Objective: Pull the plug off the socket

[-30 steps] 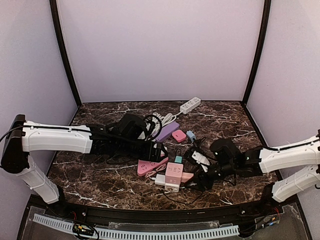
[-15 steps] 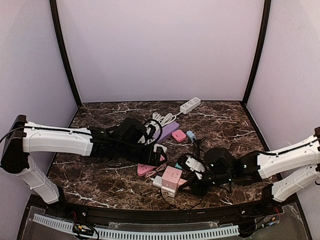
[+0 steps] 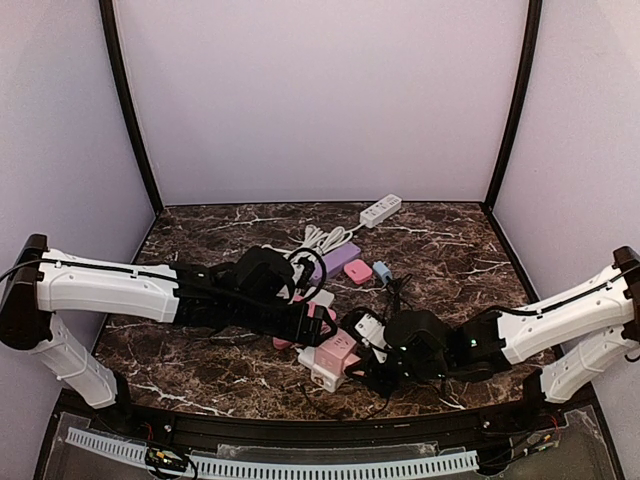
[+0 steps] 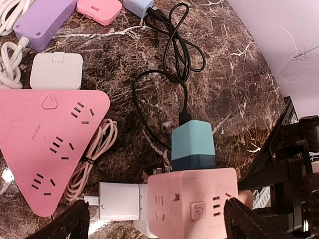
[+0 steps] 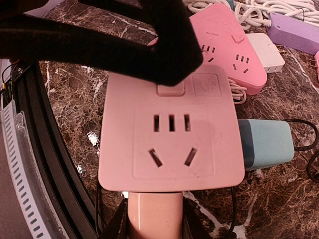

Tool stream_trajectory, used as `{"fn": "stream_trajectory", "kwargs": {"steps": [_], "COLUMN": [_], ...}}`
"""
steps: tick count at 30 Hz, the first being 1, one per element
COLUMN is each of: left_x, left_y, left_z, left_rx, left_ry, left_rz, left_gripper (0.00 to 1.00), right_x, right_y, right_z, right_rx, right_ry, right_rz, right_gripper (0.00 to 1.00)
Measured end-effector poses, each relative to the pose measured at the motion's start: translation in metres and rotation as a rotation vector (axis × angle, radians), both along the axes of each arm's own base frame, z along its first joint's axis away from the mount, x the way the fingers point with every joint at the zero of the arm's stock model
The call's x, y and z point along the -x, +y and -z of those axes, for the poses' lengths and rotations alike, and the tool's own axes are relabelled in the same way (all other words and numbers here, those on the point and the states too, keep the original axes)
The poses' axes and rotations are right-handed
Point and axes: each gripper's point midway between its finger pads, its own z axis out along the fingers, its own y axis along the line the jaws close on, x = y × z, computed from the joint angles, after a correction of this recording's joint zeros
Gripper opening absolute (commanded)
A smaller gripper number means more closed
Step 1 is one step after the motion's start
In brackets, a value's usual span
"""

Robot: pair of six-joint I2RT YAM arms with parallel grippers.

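As our right arm (image 3: pixel 560 315) is stretching farther left than a second ago, low over the table (image 3: pixel 200 365), our right gripper (image 5: pixel 153 226) is clamping the pink plug (image 5: pixel 154 209) in the socket cube (image 5: pixel 169 144) near the front edge, readying the pull, while our left gripper (image 4: pixel 159 221) is hovering spread wide above it.

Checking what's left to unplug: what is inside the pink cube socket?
The pink cube socket holds a teal plug, a white plug and a pink plug on three sides. Their prongs are hidden inside; its upper outlets are empty.
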Motion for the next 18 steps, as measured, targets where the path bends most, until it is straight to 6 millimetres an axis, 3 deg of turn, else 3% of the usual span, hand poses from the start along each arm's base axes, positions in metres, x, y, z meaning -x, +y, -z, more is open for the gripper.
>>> {"fn": "stream_trajectory", "kwargs": {"steps": [10, 18], "left_x": [0.015, 0.022], "left_y": [-0.012, -0.018], "left_z": [-0.003, 0.011], "left_rx": [0.008, -0.022], "left_ry": [-0.017, -0.011], "left_rz": [0.055, 0.079], "left_gripper": [0.93, 0.98], "right_x": [-0.013, -0.014], "right_y": [0.008, 0.007], "right_z": [0.0, -0.001], "right_rx": [0.029, 0.036], "right_ry": [-0.036, -0.041], "right_rz": [0.053, 0.06], "right_gripper": [0.0, 0.0]}}
